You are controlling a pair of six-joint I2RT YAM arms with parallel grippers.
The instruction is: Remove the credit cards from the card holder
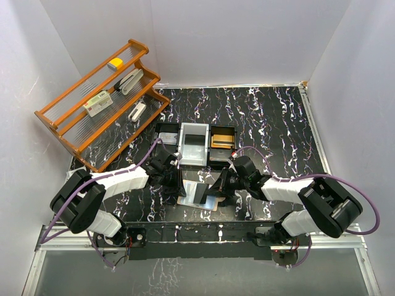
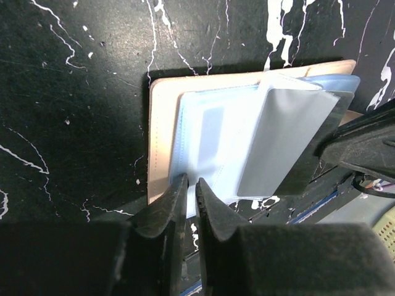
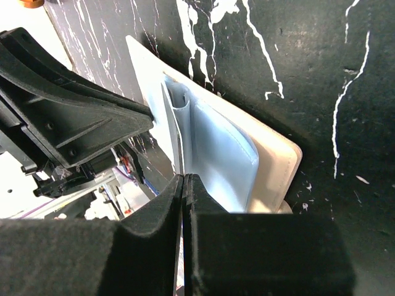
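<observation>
Card holder [image 1: 199, 194] on marbled table [image 1: 278, 123], white walls [image 1: 234, 37]

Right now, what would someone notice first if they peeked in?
The open beige card holder lies on the black marbled table, right between the two arms. The left gripper is near one edge of it, while the right gripper holds up a blue-grey flap from inside. At the far left stands an orange wooden rack.
</observation>
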